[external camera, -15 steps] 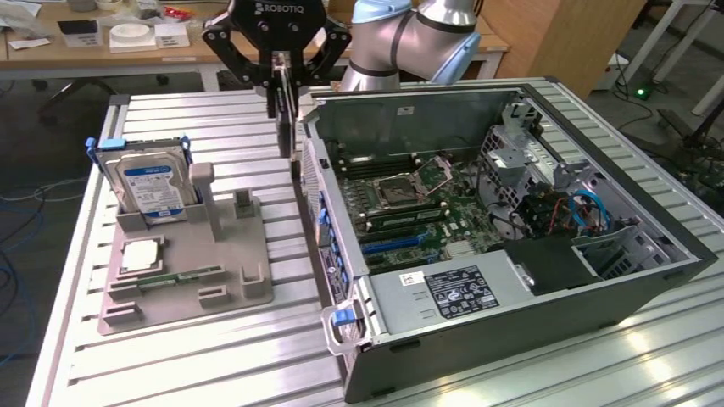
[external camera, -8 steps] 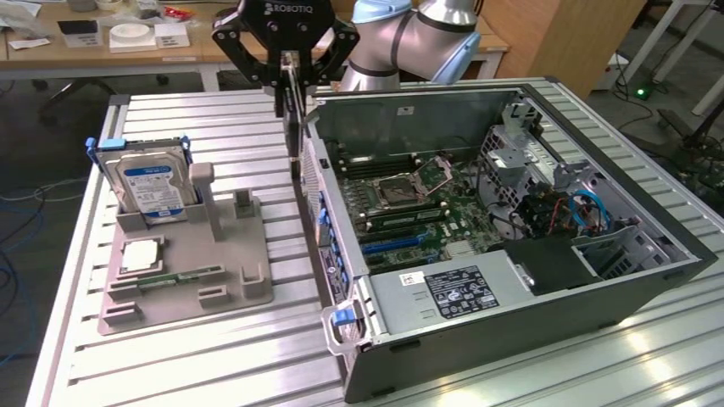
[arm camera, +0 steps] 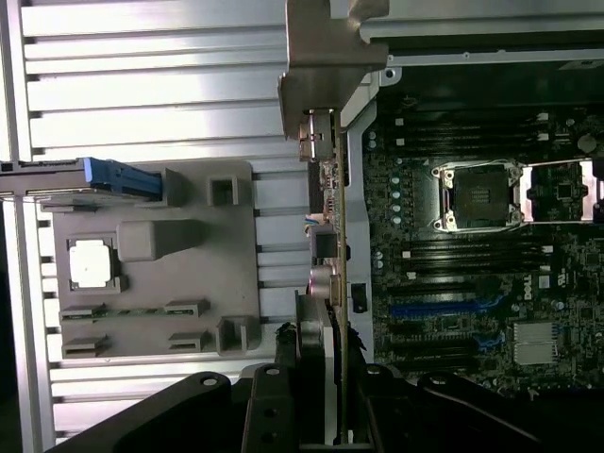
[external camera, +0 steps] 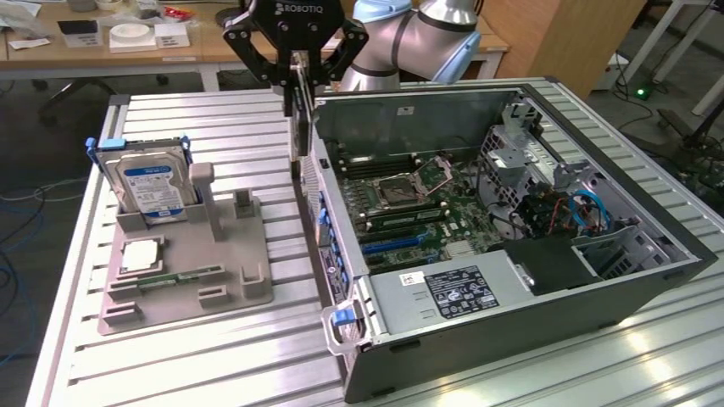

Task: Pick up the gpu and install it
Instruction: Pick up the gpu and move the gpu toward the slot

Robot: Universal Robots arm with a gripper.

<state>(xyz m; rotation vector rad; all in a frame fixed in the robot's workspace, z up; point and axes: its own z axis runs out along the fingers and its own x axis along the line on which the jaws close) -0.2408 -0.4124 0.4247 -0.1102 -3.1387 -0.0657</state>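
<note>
The fingers (external camera: 267, 66) clamp the gpu (external camera: 301, 127), which hangs edge-on, long axis vertical, above the computer case's (external camera: 430, 106) left wall, toward its far corner.

ROBOTIQ is printed in white on the black body of the gripper (external camera: 298, 78), while the print on the blue-white label of the hard drive (external camera: 153, 182) and on the power supply (external camera: 453, 292) cannot be read.
</note>
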